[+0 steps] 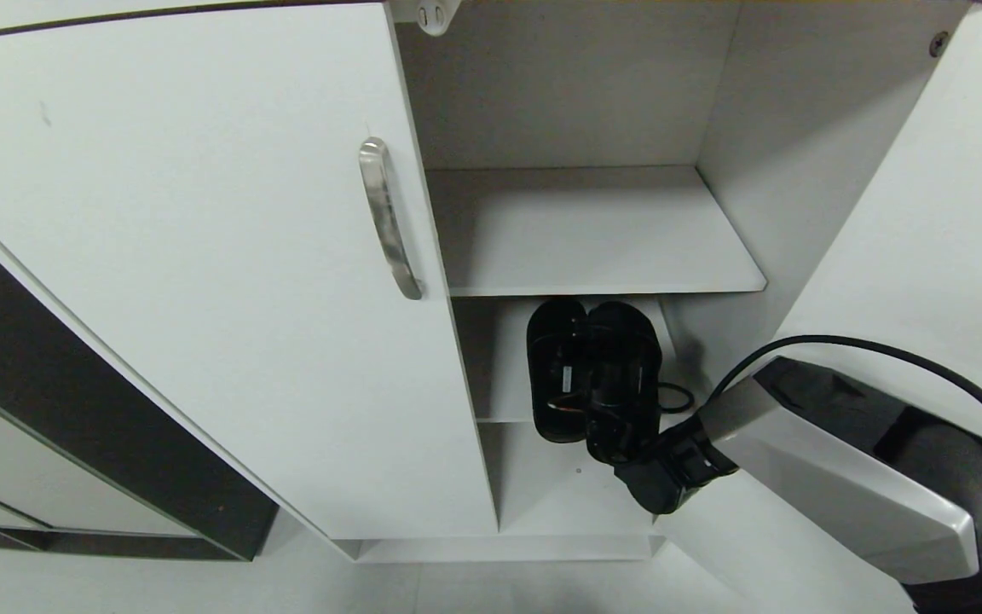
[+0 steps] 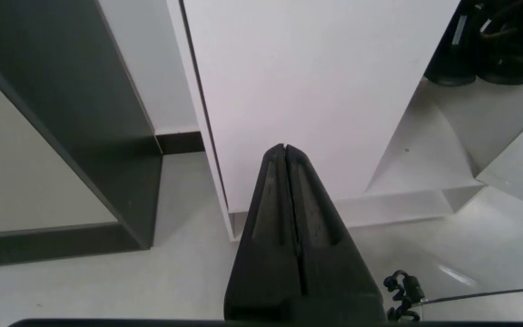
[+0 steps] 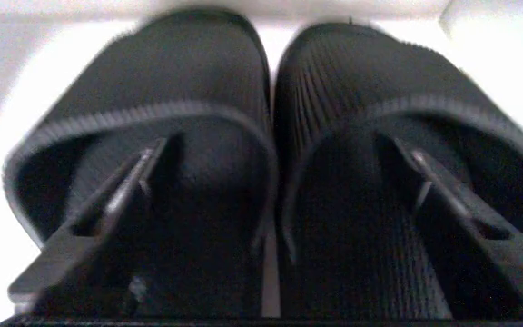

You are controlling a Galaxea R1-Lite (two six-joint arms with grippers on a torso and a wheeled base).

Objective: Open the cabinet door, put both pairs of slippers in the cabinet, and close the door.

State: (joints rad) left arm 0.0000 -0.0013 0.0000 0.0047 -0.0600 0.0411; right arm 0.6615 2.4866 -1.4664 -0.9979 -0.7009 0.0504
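Black-fingered, your left gripper (image 2: 284, 154) is pressed together outside the cabinet (image 1: 559, 85). At frame centre, one pair of slippers (image 1: 595, 379) sits on the lower shelf (image 1: 499, 367), with your right gripper (image 1: 640, 469) spread, a finger inside each. With the door (image 1: 951, 239) open at right, the second pair and closing likely remain.

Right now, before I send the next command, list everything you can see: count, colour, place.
slippers: one pair, black, side by side on the lower shelf of the open compartment
closed door: one, white, left half of the cabinet
handle: one, silver, upright on the closed door's right edge
open door: one, white, swung out on the right
upper shelf: one, white, above the slippers
dark panel: one, black, left of the cabinet
right gripper: one, black, open, a finger inside each slipper
left gripper: one, black, shut, above the floor before the closed door
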